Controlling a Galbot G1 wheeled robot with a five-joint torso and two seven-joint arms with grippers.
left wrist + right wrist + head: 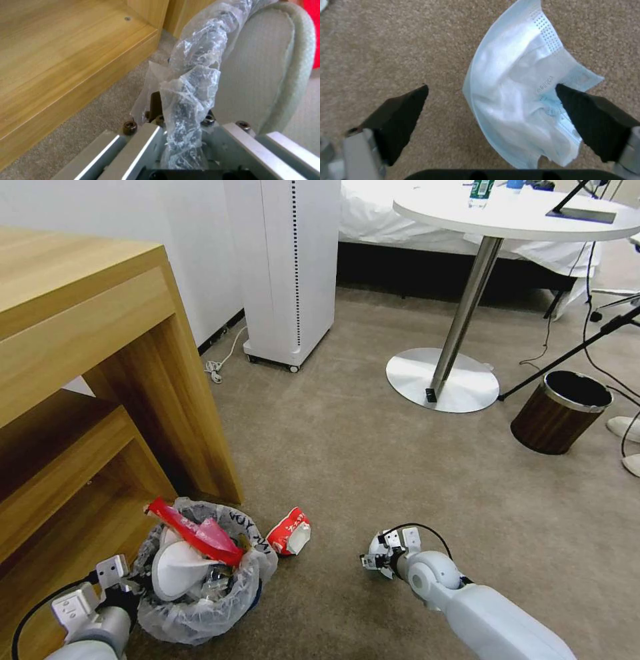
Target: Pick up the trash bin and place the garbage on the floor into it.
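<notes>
Beige carpet floor [373,460] beside a wooden desk [87,347], litter half gathered.
The trash bin [200,607], its clear liner lettered in black I cannot read, holds a white slipper [175,570] and red wrapper [197,532]; the left gripper [181,140] pinches its bagged rim. A red-and-white packet [289,531] lies just beyond. The right gripper [491,100] is spread wide, a white-blue face mask [516,100] between its fingers [403,110].

The head camera looks down on the carpet floor [373,460] from above, while both wrist cameras look along their grippers, very near the same carpet.
</notes>
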